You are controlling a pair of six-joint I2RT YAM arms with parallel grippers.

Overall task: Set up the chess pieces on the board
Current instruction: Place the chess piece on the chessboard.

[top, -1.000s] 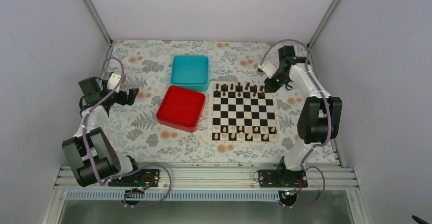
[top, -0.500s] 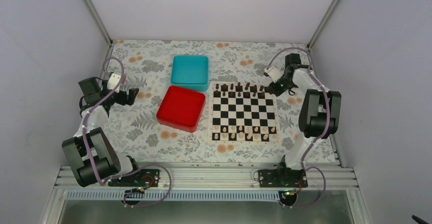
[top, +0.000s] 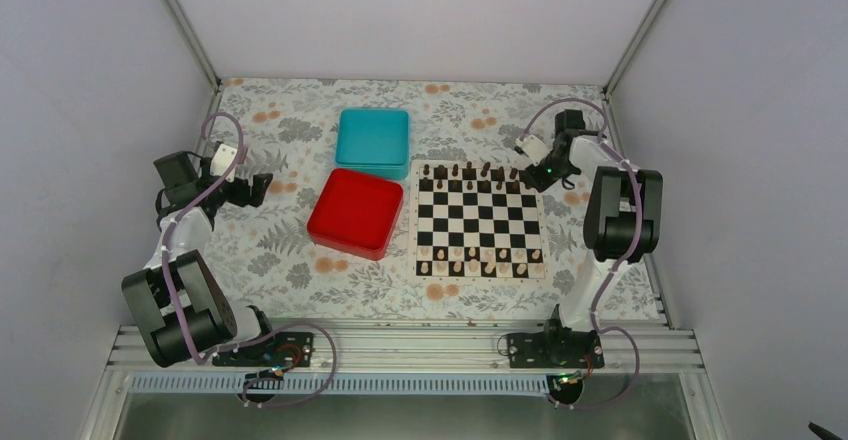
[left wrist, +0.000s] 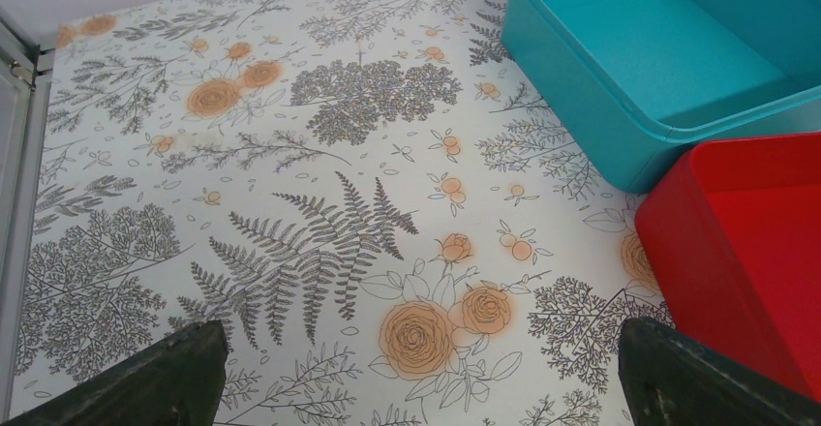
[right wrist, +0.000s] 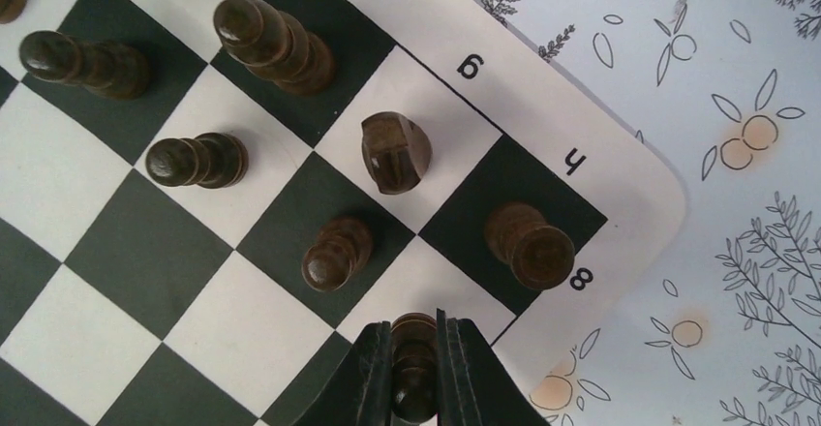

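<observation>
Right wrist view: my right gripper (right wrist: 414, 333) pinches a dark chess piece (right wrist: 414, 387) at a corner of the board (right wrist: 629, 189) — by the h file. My left gripper (left wrist: 416, 373) hangs spread wide over the floral tablecloth (left wrist: 290, 155) — beside the red tray (left wrist: 745, 242).

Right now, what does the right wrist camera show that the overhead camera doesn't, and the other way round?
Only the right wrist view: the border letters f, g, h on the board, and a dark piece pinched in the right gripper. Only the overhead view: the red tray, the teal box, the left gripper and the pale pieces. Both: the board's far right corner with its dark pieces.
</observation>
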